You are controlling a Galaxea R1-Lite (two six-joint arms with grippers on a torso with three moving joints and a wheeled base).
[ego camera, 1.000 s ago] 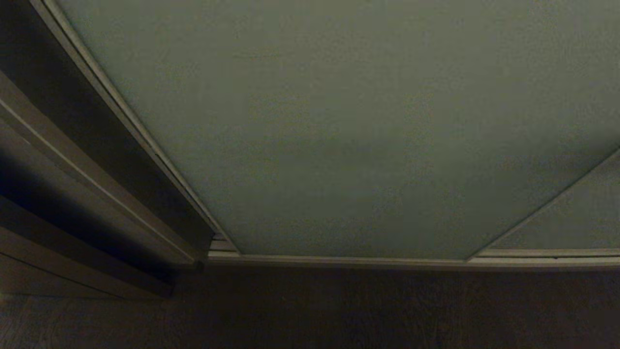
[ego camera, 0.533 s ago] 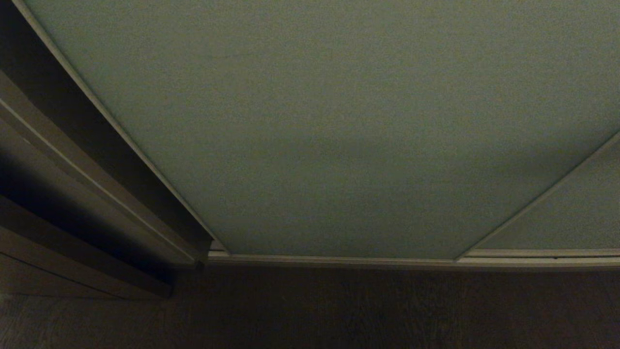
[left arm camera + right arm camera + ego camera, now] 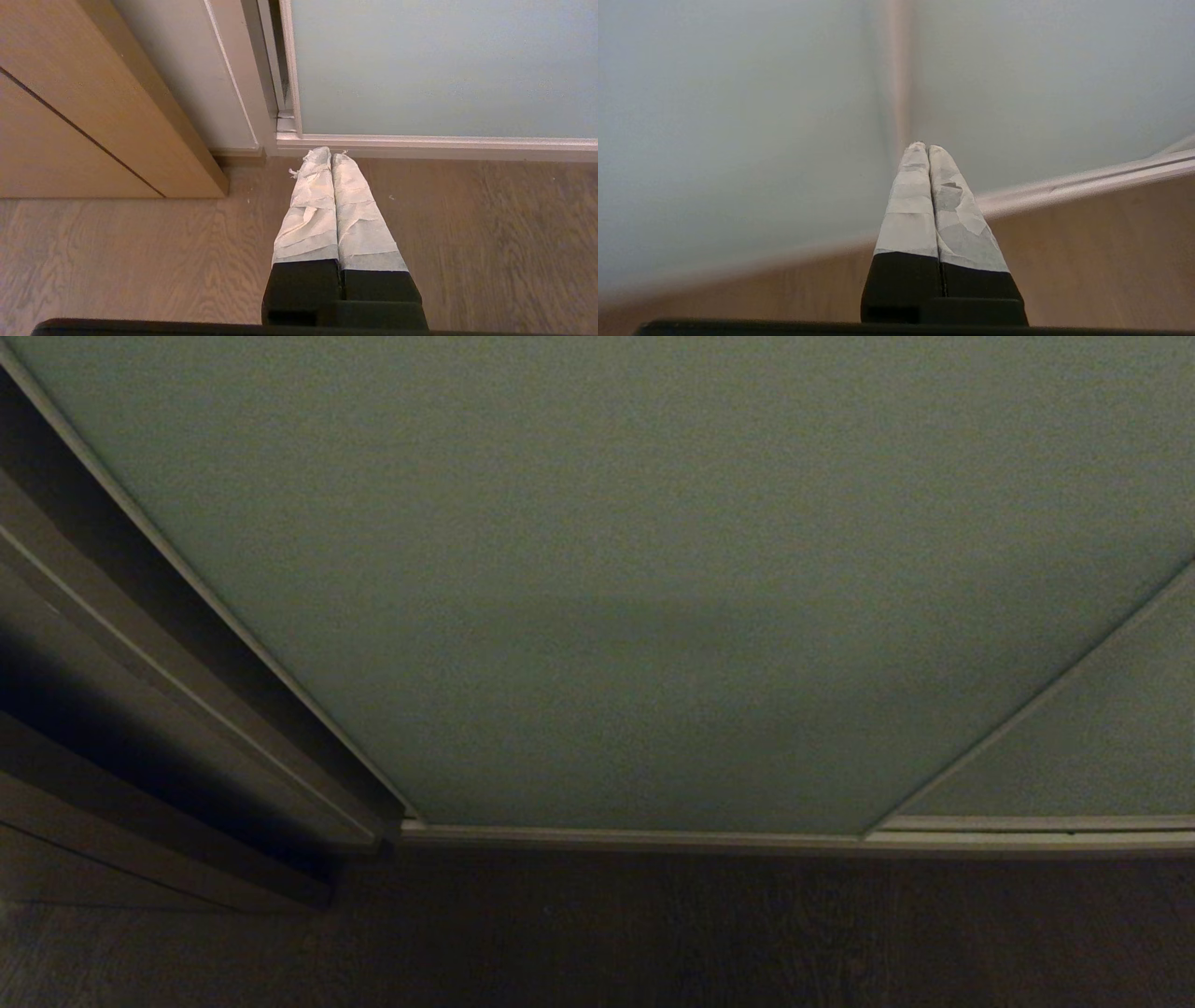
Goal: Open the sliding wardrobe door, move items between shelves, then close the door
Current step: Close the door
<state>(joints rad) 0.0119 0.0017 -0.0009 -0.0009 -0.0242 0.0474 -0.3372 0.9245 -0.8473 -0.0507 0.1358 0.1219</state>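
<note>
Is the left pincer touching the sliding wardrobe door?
Apart. In the left wrist view the left pincer, fingers pressed together and empty, hangs over the wooden floor, short of the bottom track, with the sliding wardrobe door beyond it.

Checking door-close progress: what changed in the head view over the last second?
The sliding wardrobe door slid left: its left edge closed the dark gap by the wardrobe side, and the seam with the second panel shifted left too. Floor and bottom track stayed put, so the camera held. No gripper in the head view.
</note>
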